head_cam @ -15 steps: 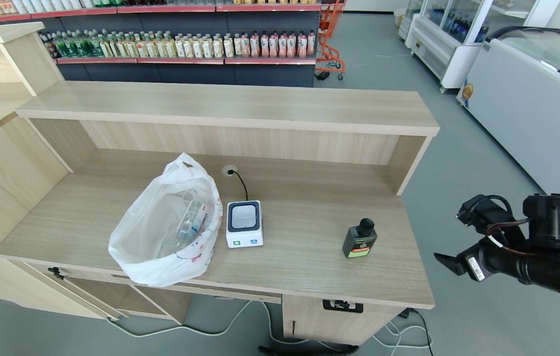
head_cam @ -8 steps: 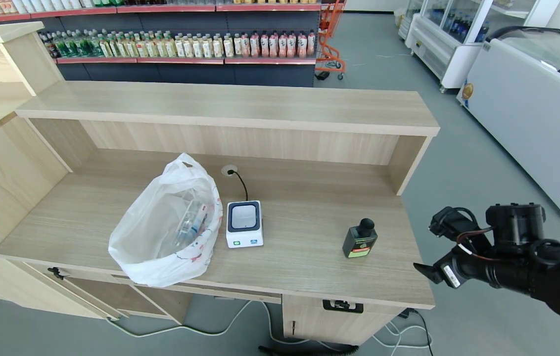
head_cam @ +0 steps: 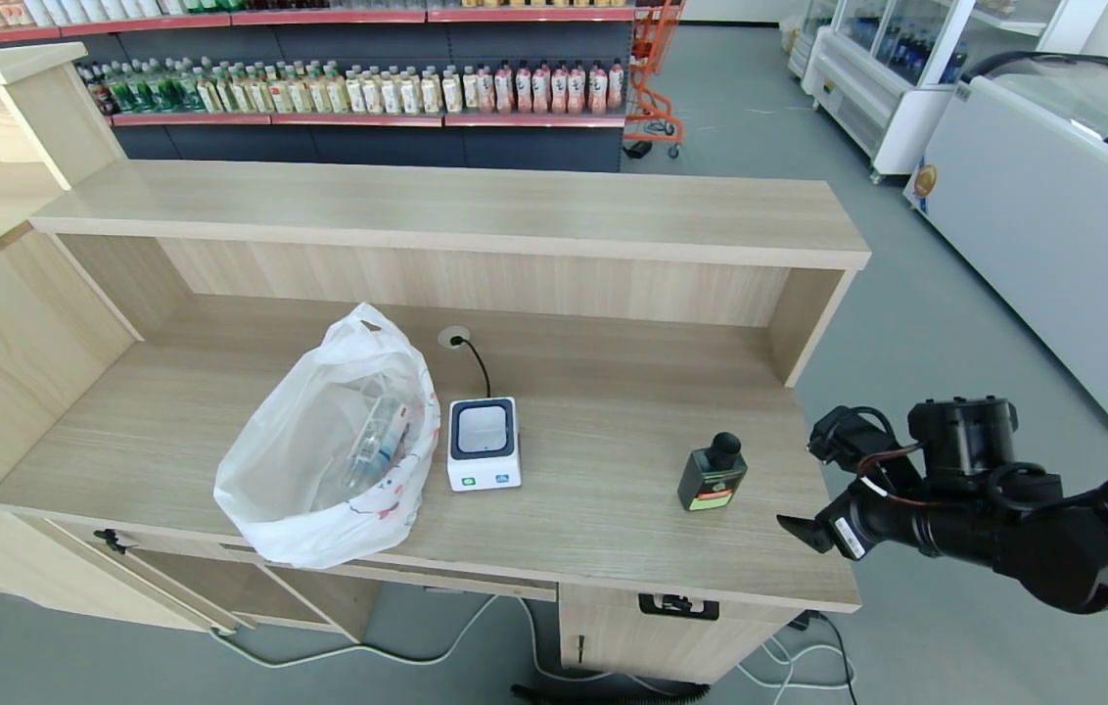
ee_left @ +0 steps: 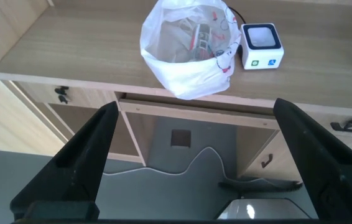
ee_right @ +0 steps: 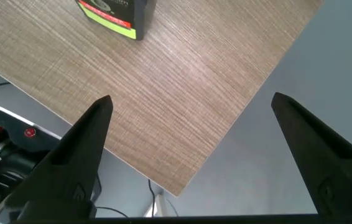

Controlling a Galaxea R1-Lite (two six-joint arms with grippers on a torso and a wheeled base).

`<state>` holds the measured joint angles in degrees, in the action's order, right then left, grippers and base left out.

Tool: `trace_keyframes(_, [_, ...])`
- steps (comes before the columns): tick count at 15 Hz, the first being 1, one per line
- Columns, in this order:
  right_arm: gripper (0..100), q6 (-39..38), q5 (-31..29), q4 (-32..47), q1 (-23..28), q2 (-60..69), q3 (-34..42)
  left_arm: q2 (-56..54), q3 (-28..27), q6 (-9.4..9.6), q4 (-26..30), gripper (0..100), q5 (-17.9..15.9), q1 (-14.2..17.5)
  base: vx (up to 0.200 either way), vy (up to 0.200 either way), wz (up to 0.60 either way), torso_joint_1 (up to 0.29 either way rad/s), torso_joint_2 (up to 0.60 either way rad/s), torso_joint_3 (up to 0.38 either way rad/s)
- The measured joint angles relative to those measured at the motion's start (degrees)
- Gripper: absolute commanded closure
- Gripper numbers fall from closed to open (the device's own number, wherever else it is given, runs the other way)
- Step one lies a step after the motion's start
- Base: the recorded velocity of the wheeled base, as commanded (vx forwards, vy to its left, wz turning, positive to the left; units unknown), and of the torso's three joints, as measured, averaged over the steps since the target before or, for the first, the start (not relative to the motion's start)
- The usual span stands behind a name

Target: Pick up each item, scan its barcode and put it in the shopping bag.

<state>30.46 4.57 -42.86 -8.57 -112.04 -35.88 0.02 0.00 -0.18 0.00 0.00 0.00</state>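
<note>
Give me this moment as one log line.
dark bottle upright on counter, unpicked | right gripper open, at counter's right end | left gripper open | shopping bag holds items, beside scanner

A wooden counter [head_cam: 603, 392] spans the middle of the frame. Left of centre sits the white shopping bag [head_cam: 329, 460], mouth open, with items inside. Just right of it stands a white scanner [head_cam: 484, 443]. Farther right, a dark bottle [head_cam: 713, 473] stands upright. At lower right, the right gripper [head_cam: 806, 529] hovers by the counter's corner, apart from the bottle.
</note>
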Motion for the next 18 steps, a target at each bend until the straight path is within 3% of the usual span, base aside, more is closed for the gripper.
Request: trace_keyframes(18, [0,-2.08,-0.52,-3.01,-5.95,-11.56,-11.42,0.00,0.00,0.00,0.00,0,0.00,0.00,0.000,0.000,0.00,0.000,0.00,0.000])
